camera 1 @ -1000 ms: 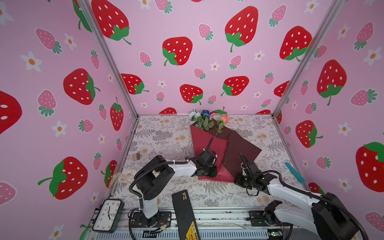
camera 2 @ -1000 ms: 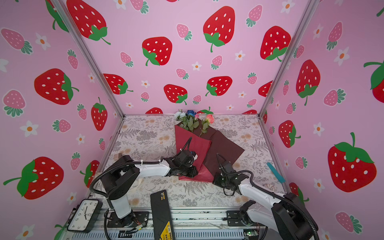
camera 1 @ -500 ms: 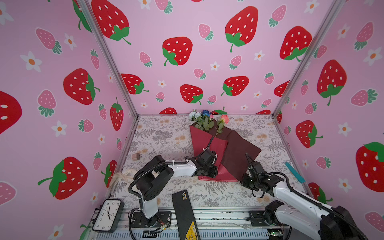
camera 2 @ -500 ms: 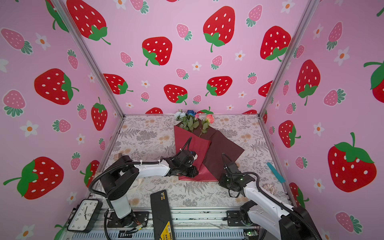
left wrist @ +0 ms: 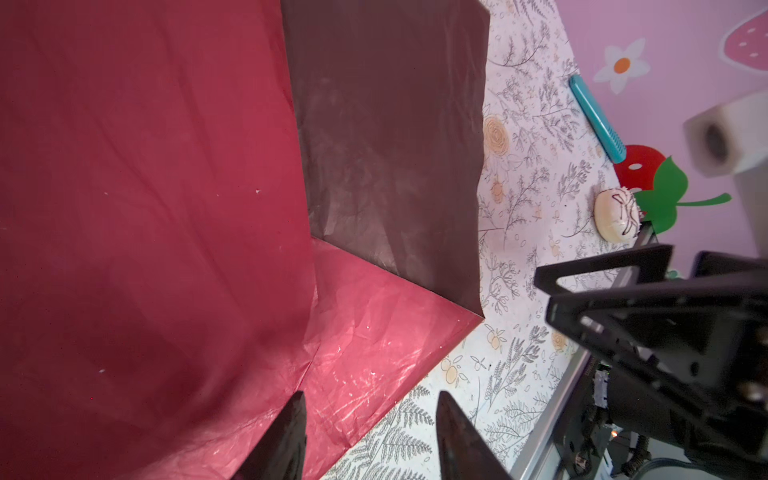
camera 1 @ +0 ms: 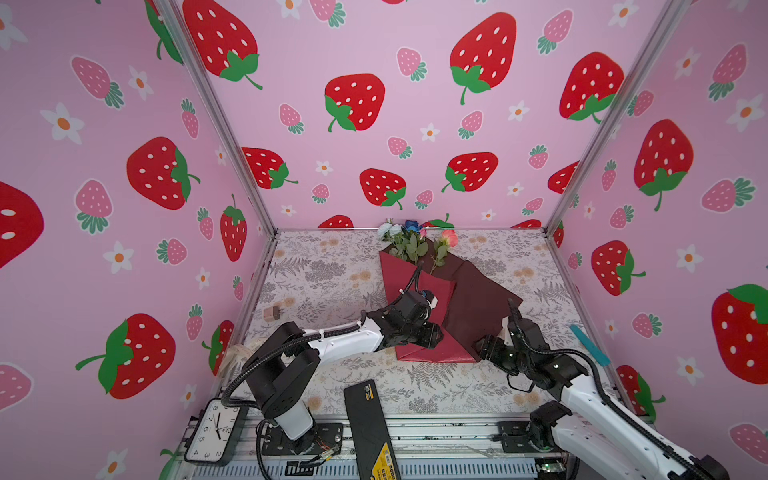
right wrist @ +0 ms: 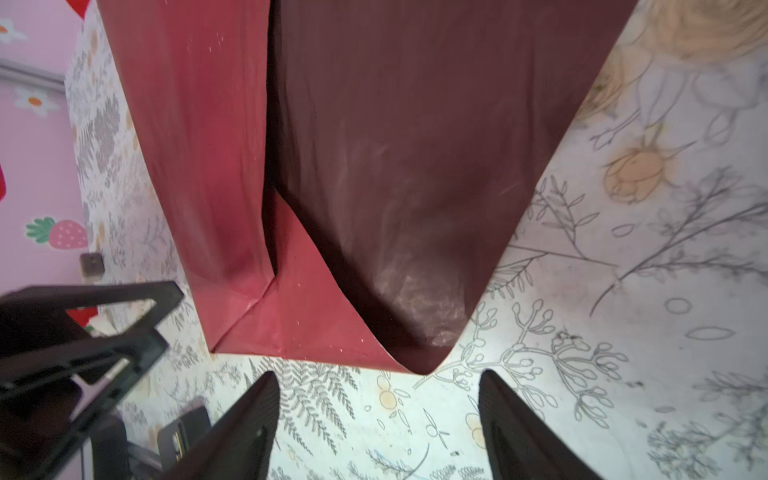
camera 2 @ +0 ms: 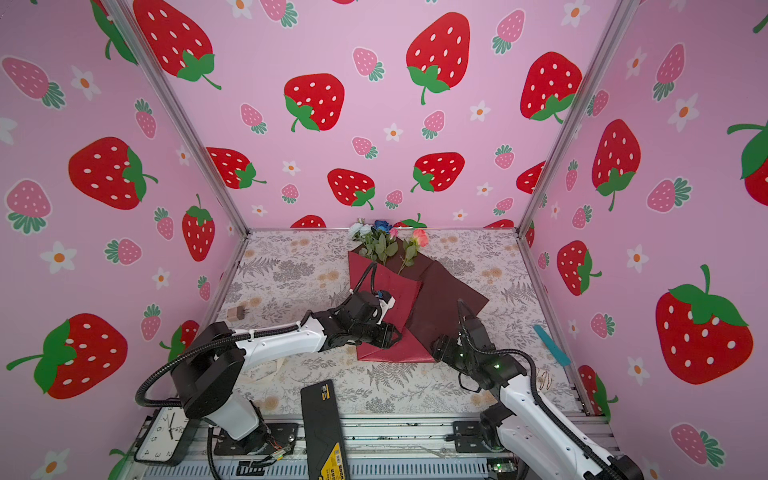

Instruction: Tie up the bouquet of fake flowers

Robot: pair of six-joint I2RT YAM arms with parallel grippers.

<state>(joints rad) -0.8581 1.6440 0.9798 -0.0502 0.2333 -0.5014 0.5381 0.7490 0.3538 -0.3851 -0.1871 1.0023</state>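
**1. Layout.** The table (camera 1: 332,266) is flat under a floral cloth. The bouquet of fake flowers (camera 1: 399,274) lies centre-to-back, with its blooms (camera 1: 409,227) at the rear wall. The stems are hidden under the dark red wrapping paper (camera 2: 399,353). The left side of the paper is folded over. The dull right flap (camera 1: 478,307) lies open on the cloth. No tie is visible round the bundle.

**2. Tools.** The left gripper (left wrist: 370,395) is over the near left part of the paper, jaws apart, nothing clamped. The right gripper (right wrist: 376,374) has its jaws apart and empty, just short of the flap's near corner (right wrist: 419,365).

**3. Step (prob.): close the flap over the stems before tying.**
- R arm: approach low and slide one finger under the corner. Pinch paper only, not cloth.
- L arm: press on the folded side so the bundle doesn't slide.
- Fold slowly. Glossy paper prob. springs back and creases easily.
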